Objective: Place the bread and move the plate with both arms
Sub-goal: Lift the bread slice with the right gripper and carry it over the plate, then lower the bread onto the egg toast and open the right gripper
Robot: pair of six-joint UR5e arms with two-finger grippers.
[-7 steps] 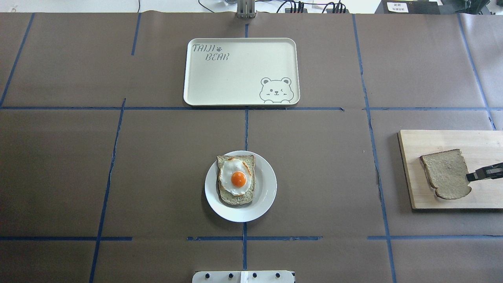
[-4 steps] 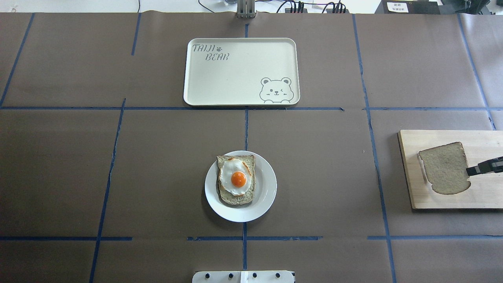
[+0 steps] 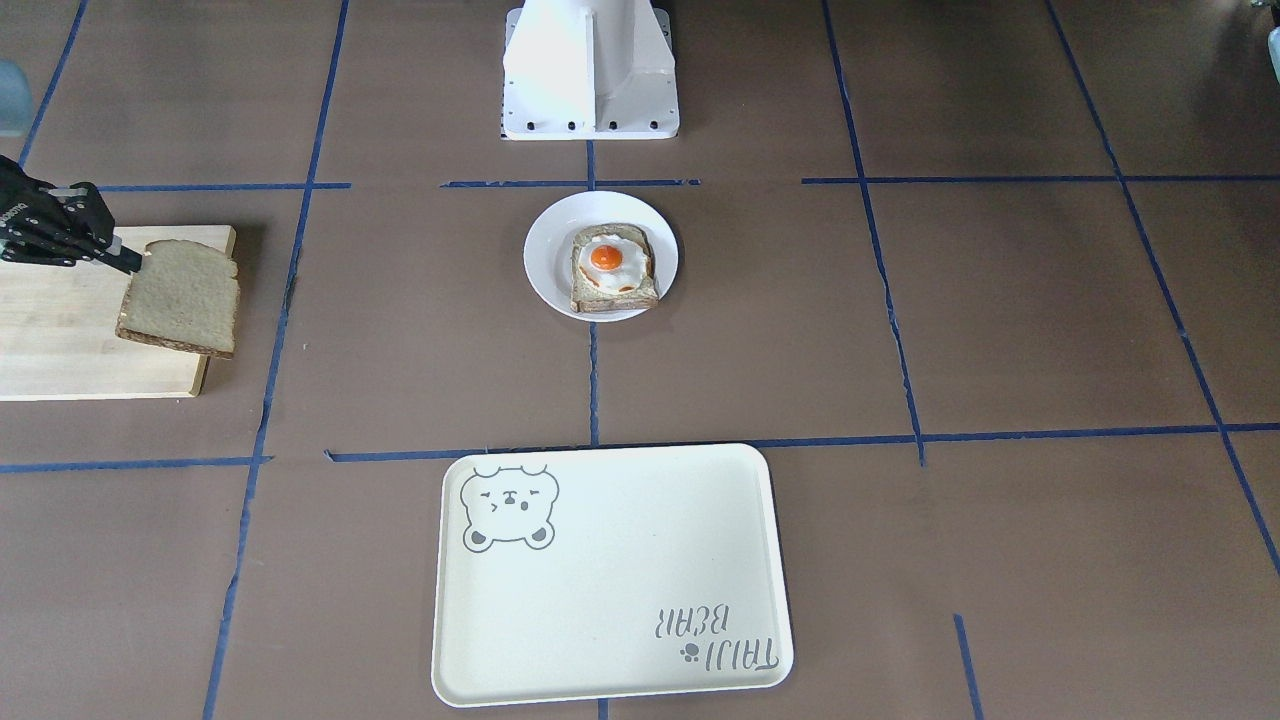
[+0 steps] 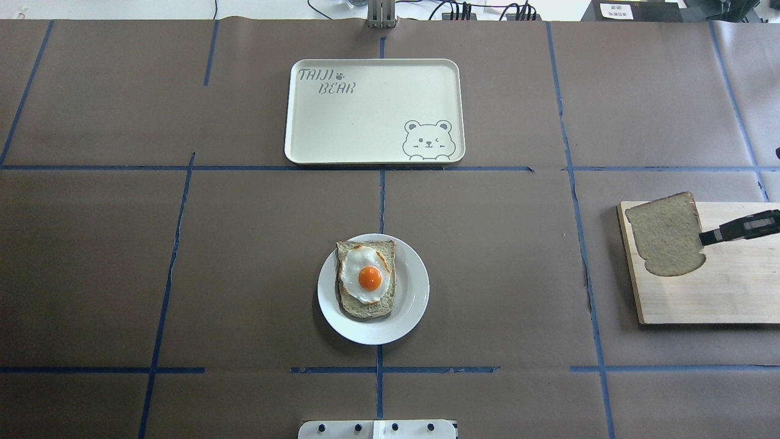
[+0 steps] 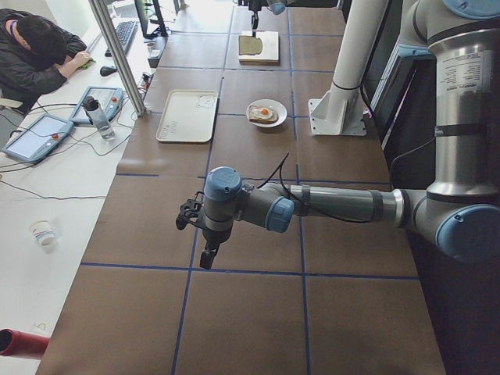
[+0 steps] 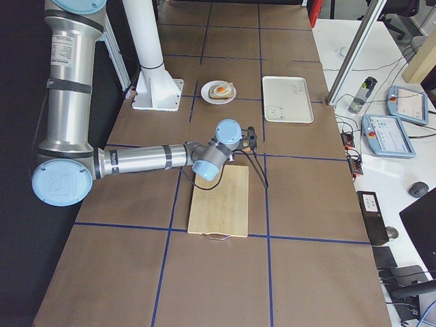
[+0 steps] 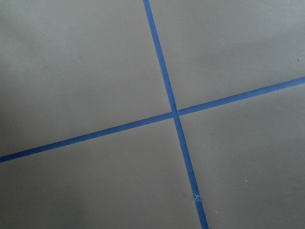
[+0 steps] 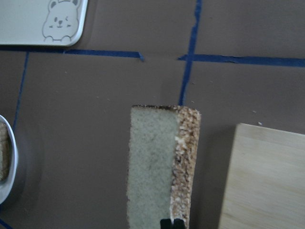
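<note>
The bread (image 4: 665, 235) hangs lifted over the far left corner of the wooden cutting board (image 4: 719, 292), pinched at its edge. My right gripper (image 4: 704, 238) is shut on it; in the right wrist view the bread (image 8: 157, 167) shows edge-on above the table. The white plate (image 4: 414, 305) sits at the table's middle near the robot base and carries an egg toast (image 4: 365, 278). My left gripper (image 5: 205, 254) hovers above bare table far off to the robot's left; whether it is open or shut I cannot tell.
A cream bear tray (image 4: 365, 110) lies beyond the plate at the far side. Blue tape lines cross the brown table cover. The white robot base (image 3: 590, 70) stands behind the plate. A person sits by a side desk (image 5: 39, 55).
The bread rose off the board and moved with my right gripper toward the far side and the table's middle, now overhanging the board's corner.
</note>
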